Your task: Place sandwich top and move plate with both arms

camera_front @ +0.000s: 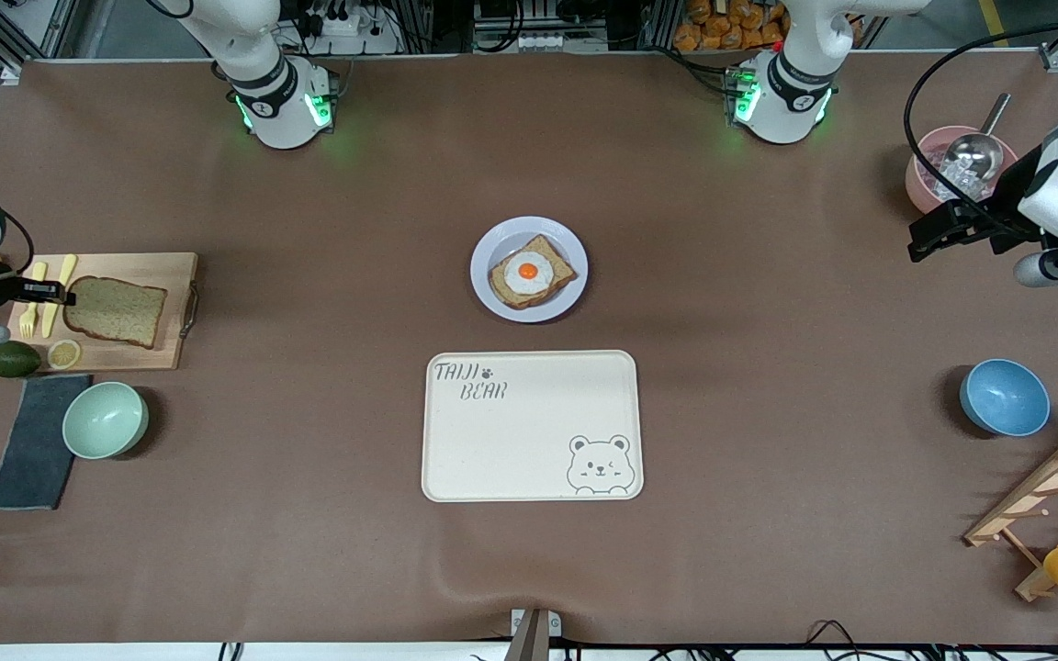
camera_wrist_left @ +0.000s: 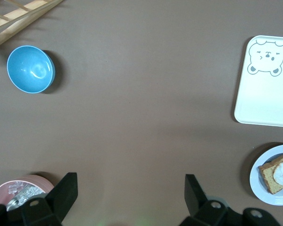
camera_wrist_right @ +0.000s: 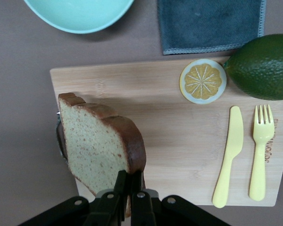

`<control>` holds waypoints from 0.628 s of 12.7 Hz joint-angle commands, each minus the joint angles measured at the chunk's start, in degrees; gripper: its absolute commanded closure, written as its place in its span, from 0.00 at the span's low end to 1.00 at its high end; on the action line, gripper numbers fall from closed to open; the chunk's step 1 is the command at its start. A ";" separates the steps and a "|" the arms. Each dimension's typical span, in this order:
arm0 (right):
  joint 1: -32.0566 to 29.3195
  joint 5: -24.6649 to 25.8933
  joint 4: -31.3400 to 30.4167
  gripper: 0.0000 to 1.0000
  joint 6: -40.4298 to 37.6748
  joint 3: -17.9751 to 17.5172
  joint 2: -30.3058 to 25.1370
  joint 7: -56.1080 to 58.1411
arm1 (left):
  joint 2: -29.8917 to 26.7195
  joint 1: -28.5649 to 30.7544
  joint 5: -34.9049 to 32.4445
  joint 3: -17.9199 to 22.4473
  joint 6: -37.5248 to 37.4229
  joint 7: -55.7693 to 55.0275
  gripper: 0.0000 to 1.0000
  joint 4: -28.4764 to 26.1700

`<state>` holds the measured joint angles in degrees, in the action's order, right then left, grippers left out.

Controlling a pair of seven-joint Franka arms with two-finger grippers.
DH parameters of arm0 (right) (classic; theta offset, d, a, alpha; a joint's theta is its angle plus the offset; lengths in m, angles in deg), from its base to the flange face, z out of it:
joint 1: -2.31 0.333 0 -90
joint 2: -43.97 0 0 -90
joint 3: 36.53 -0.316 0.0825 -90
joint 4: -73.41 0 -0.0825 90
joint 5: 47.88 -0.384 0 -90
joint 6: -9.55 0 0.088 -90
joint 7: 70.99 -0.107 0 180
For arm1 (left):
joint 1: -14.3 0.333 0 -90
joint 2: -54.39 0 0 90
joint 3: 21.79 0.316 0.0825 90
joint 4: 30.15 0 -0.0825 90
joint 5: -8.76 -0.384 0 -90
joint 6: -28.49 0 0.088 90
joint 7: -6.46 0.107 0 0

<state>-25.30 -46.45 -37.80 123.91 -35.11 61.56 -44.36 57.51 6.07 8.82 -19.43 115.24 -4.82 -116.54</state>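
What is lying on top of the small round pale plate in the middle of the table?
On the small round pale lavender plate lies a brown bread slice carrying a fried egg with an orange yolk. The egg covers the middle of the slice, and the slice hides the plate's centre.

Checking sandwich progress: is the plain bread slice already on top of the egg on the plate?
No: the sandwich top is at the cutting board, pinched by the right gripper, and the fried egg lies uncovered on the plate.
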 commanded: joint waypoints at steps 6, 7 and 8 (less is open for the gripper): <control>1.41 -5.46 8.28 1.00 -13.01 -0.72 -0.28 1.58 | -0.39 0.32 1.17 0.02 0.87 0.12 0.00 -1.15; 2.21 -7.04 8.89 1.00 -14.24 -0.72 -0.28 1.85 | -0.39 0.23 1.17 0.02 1.05 0.12 0.00 -1.33; 3.43 -8.45 9.34 1.00 -15.81 -0.72 -0.28 2.11 | -0.39 0.23 1.35 -0.07 1.22 -0.05 0.00 -1.59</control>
<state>-23.90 -52.42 -29.92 111.03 -36.03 61.55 -43.20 57.53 6.07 8.82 -19.43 115.43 -4.82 -117.27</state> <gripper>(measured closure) 0.930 0.000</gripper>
